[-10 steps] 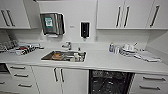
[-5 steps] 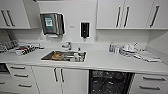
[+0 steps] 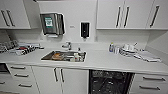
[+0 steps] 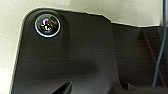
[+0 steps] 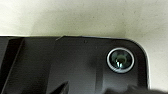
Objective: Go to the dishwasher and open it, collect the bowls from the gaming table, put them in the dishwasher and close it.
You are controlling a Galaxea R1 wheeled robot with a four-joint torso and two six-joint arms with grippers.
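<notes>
The dishwasher sits under the white counter, right of the sink cabinet. Its front is a dark opening with wire racks visible inside. The bowls and the gaming table are out of view. Both wrist views look onto the robot's own dark plate with pale floor behind it.
A steel sink holding some dishes is set into the counter, with a tap behind it. Dishes and a bottle stand at the right, a rack of items at the left. White cabinets and drawers flank the dishwasher.
</notes>
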